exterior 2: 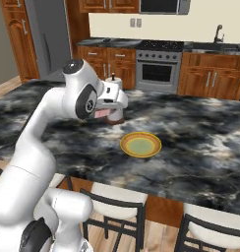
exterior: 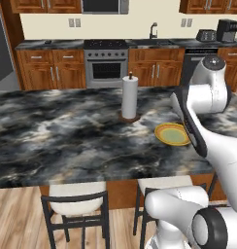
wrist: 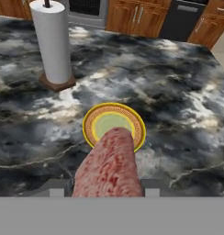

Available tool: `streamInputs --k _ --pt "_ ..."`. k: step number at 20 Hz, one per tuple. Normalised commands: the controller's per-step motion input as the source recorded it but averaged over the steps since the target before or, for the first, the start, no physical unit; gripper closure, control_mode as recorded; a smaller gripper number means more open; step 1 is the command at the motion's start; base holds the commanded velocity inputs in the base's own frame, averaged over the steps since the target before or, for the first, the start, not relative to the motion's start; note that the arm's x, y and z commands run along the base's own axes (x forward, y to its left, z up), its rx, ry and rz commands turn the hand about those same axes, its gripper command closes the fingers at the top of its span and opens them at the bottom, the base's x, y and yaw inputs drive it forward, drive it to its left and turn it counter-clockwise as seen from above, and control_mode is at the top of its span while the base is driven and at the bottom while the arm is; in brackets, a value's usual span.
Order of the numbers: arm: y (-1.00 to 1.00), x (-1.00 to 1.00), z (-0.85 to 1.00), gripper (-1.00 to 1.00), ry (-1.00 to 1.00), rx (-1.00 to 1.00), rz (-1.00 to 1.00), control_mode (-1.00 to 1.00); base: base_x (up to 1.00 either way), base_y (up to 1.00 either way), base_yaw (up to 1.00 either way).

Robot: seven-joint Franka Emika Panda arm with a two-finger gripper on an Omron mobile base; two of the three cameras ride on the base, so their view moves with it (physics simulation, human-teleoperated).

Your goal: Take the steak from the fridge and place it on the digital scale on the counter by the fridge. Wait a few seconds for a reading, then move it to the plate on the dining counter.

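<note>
On the marbled dining table (exterior: 67,136) the plate (wrist: 114,126) sits near a paper-towel roll (wrist: 52,43). The hand (wrist: 107,190) grips the steak (wrist: 109,165) above it; it should lower centrally before letting go.

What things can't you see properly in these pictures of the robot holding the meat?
- Gripper fingertips: in the hand view they barely show on either side of the steak.
- Plate: in the left base view the arm covers its right edge.
- Whether the steak is above the plate or short of it: unclear.
- Stools: their legs are cut off by the bottom edge.
</note>
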Motion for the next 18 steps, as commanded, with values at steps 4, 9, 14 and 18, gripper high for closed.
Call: streamInputs --k 4,9,14,18 --pt "-0.23 0.84 -0.74 1.00 0.00 0.01 0.22 -1.00 0.00 0.00 0.00" --pt "-0.27 0.79 -0.67 1.00 0.03 0.01 0.20 -1.00 0.00 0.00 0.00" --pt "-0.32 0.59 -0.81 1.00 0.05 0.01 0.16 -1.00 0.00 0.00 0.00" --pt "-0.34 0.41 -0.83 1.00 0.04 0.02 0.12 -1.00 0.00 0.00 0.00"
